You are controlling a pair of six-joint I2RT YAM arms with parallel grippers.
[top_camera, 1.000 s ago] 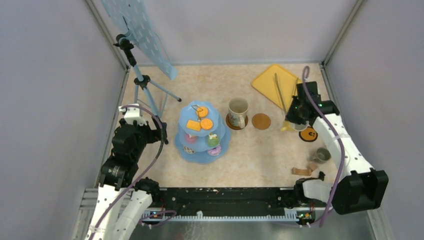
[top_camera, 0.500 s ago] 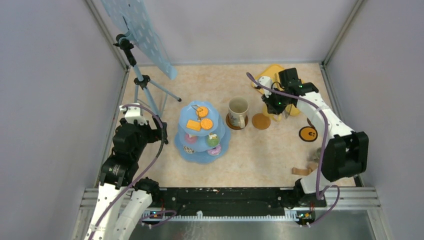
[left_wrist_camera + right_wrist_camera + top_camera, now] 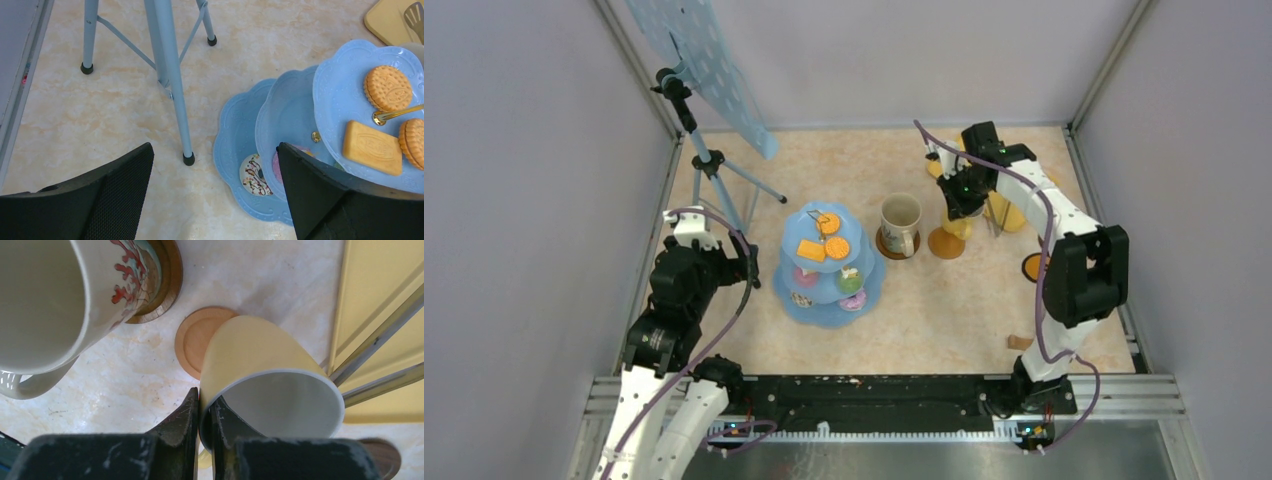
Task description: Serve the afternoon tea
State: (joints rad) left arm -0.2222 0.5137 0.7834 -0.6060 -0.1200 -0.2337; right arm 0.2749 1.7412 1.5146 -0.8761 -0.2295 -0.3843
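My right gripper (image 3: 204, 405) is shut on the rim of the yellow mug (image 3: 260, 365), one finger inside and one outside. The mug hangs tilted over a bare brown coaster (image 3: 192, 337). Left of it stands the big beige mug (image 3: 60, 295) on its own coaster (image 3: 167, 285). From above, the yellow mug (image 3: 957, 226) sits just over the coaster (image 3: 944, 245), right of the beige mug (image 3: 900, 222). My left gripper (image 3: 215, 165) is open beside the blue tiered stand (image 3: 290, 115), which carries orange biscuits (image 3: 387, 87) and a sprinkled donut (image 3: 255, 175).
A blue tripod (image 3: 709, 165) stands at the back left, one foot (image 3: 188, 159) close to my left fingers. The flat yellow tray (image 3: 380, 285) with metal tongs (image 3: 375, 342) lies right of the yellow mug. A dark smiley coaster (image 3: 1029, 265) shows beside the right arm.
The right arm has swung left from the table's right side with the yellow mug, bringing it over the bare coaster beside the beige mug. The left arm has not moved.
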